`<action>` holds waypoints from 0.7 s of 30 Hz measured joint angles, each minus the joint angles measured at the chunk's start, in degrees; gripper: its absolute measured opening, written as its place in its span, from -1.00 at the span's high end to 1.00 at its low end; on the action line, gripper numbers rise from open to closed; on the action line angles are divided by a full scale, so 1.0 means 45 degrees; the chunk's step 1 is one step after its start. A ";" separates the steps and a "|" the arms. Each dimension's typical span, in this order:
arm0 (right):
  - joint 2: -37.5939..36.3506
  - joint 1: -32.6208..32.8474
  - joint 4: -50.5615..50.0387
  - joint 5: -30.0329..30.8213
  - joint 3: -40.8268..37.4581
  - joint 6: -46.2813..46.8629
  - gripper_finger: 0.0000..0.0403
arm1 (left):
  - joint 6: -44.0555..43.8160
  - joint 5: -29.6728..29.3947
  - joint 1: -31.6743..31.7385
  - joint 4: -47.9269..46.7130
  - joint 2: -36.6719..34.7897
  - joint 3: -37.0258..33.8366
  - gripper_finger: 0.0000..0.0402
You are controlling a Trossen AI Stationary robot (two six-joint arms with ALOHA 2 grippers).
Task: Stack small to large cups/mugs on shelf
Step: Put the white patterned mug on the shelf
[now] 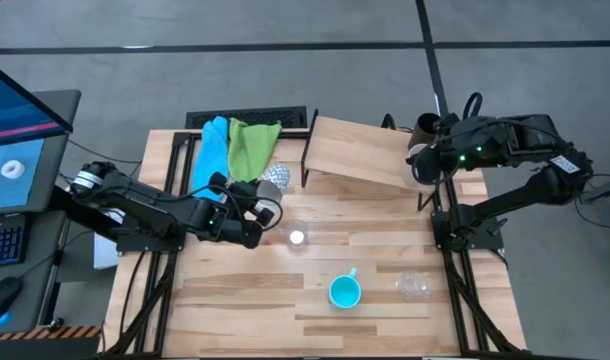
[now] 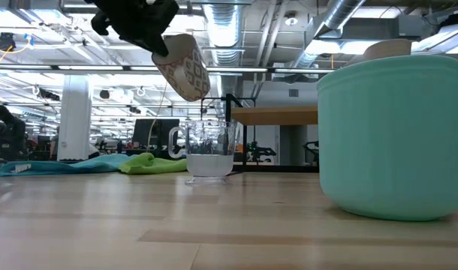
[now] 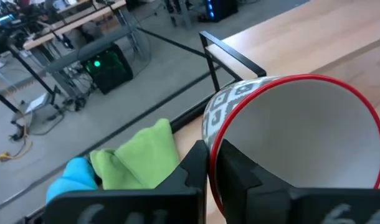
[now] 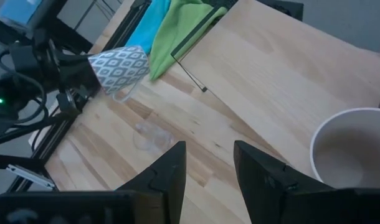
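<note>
Near edge: the cyan mug (image 1: 344, 291) and one clear cup (image 1: 414, 286). Toward nine o'clock, the left gripper (image 1: 253, 207) is clamped on a patterned mug (image 1: 270, 184) (tilted, airborne); it might slip out. Farther, at one o'clock, the shelf (image 1: 360, 150); the right gripper (image 1: 421, 158) hangs parted beside it.

You get bright, even overhead light w/ soft shadows; cyan mug (image 2: 394, 139) looms blurry up close, ceiling lamps (image 2: 214, 69) glare.
</note>
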 joint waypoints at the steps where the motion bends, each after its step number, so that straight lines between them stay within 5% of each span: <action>1: 0.0000 -0.0023 0.0000 0.0000 0.0000 0.0005 0.23 | 0.0000 0.0009 0.0000 0.0011 -0.0002 0.0003 0.99; 9: 0.0010 -0.0087 0.0000 -0.0005 0.0000 0.0238 0.23 | -0.0015 0.0576 -0.0068 -0.0035 -0.0253 0.0280 0.99; 16: 0.0010 -0.0087 0.0000 -0.0005 0.0000 0.0219 0.23 | -0.0103 0.4175 0.0025 0.0540 -0.0954 0.1224 0.93; 21: 0.0010 -0.0087 0.0005 0.0000 0.0000 -0.0418 0.23 | 0.0609 0.5546 -0.0073 0.2186 -0.1873 0.1940 0.98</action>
